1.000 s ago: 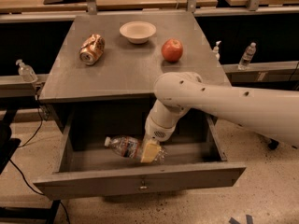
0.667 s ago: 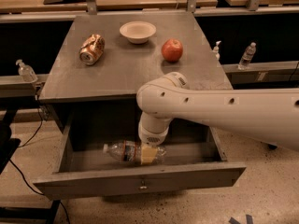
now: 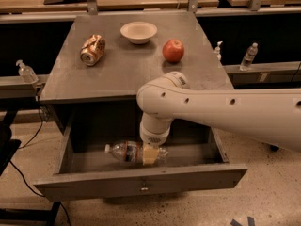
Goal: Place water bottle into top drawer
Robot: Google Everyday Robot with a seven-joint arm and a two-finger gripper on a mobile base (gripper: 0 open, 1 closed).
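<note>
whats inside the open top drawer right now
The water bottle lies on its side in the top drawer. The gripper is at its middle, hiding that part and the drawer floor behind it.

One camera, perhaps head-mounted, looks down at cabinet (image 3: 131,74); hand (image 3: 149,155) inside top drawer (image 3: 141,183).

Jaws at clear plastic water bottle (image 3: 126,151); matt grey top drawer (image 3: 94,186).

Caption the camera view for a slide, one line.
Arm reaches into the open drawer, gripper on the bottle lying inside; can, bowl, apple on the cabinet.
</note>
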